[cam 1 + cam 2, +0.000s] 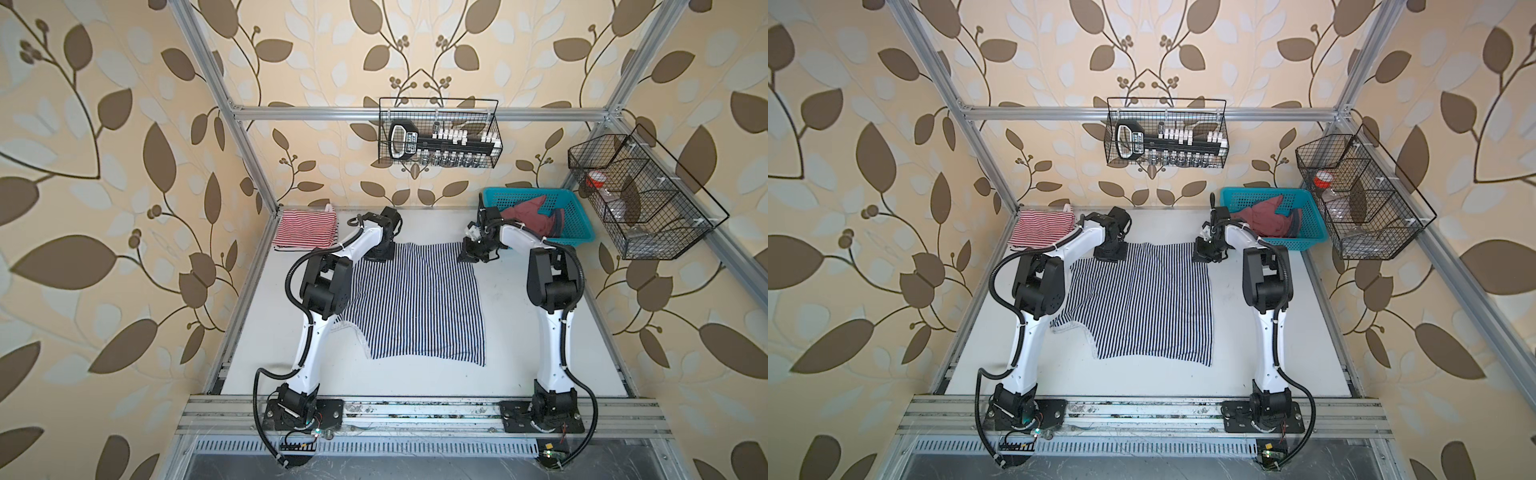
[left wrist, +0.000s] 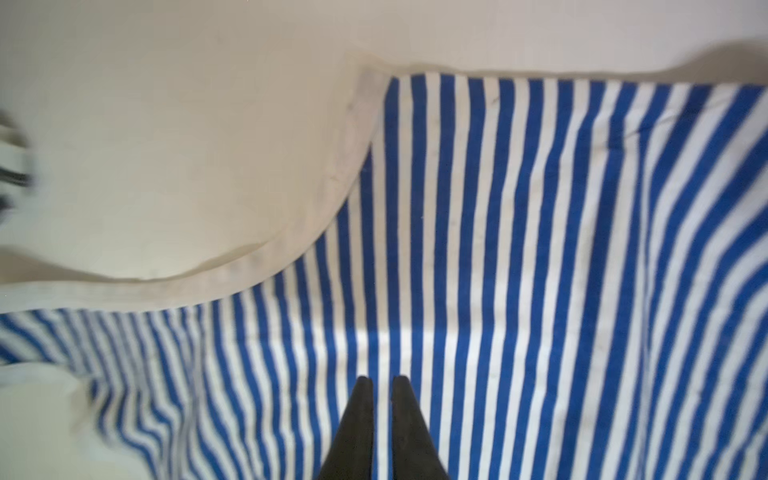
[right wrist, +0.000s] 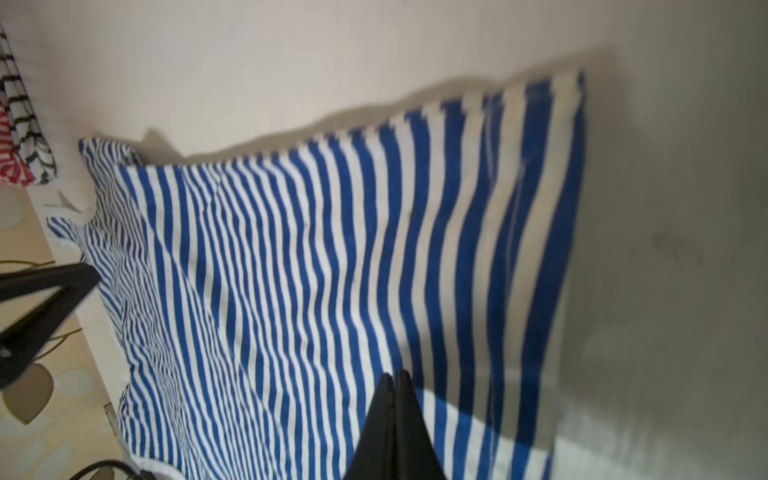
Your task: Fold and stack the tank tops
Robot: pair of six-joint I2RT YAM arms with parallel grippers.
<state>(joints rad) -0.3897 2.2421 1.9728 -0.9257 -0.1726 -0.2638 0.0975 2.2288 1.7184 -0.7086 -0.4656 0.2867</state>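
Both arms stretching forward, elbows bent, to the 12 o'clock edge of the navy-and-white tank top (image 1: 415, 303), which is lying flat mid-counter (image 1: 415, 378).
Left gripper (image 2: 382, 378) hovering at its 11 o'clock corner, tips slightly apart. Right gripper (image 3: 394, 374) at 1 o'clock, tips pressing together; can't tell if it's pinching cloth.

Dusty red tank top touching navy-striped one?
Apart. In both top views dusty red tank top sits inside turquoise plastic basket, navy-and-white striped tank top outside it.
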